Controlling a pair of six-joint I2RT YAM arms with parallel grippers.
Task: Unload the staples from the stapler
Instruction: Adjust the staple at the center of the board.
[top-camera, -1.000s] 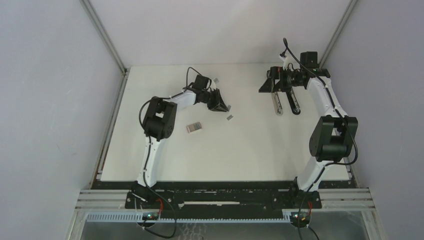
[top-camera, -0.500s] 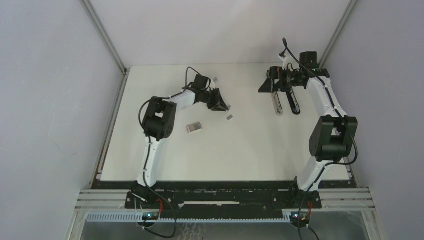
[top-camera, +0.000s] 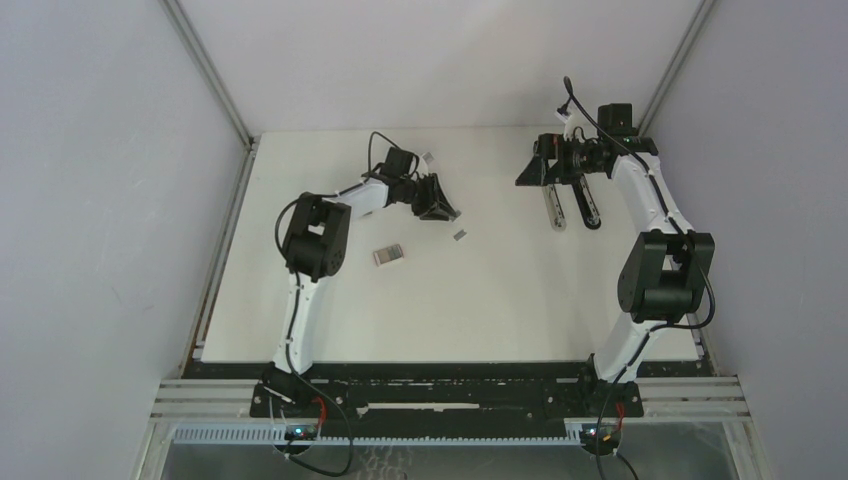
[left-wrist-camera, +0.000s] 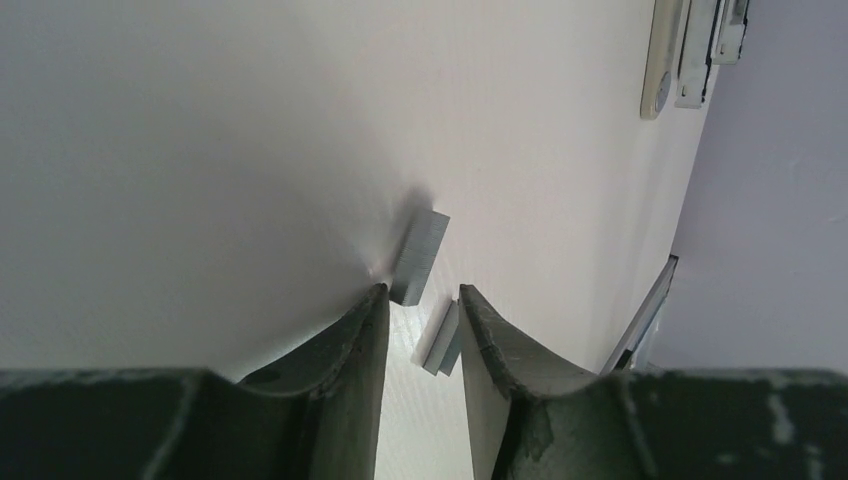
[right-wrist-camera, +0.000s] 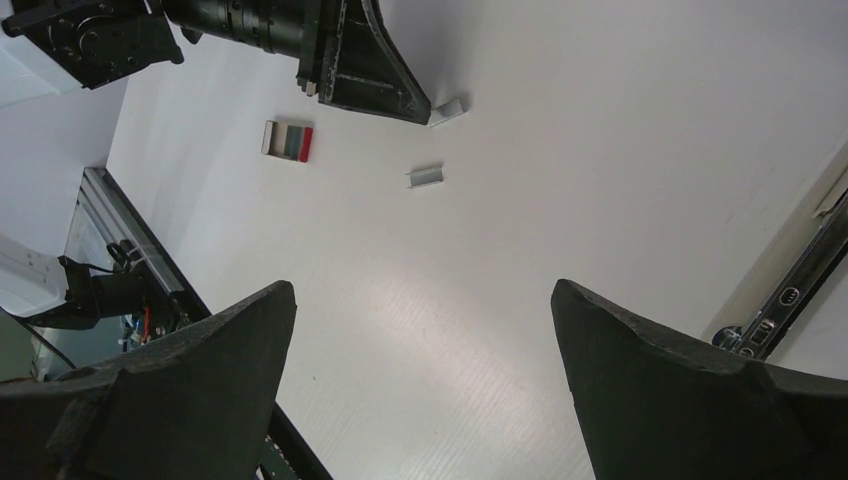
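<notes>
Two short grey metal strips of staples (left-wrist-camera: 420, 258) are seen lying on the white desk (top-camera: 500, 300), one right at the fingertips of the left tool (left-wrist-camera: 422, 290), the other near it. That tool's jaws are parted by a narrow gap, with nothing clamped. A small pink-and-white box (top-camera: 388, 255) is set nearer the arms' bases. Well apart to the right, the black stapler (top-camera: 588, 208) is laid open near the right tool (right-wrist-camera: 422, 290), whose jaws are spread wide and empty
</notes>
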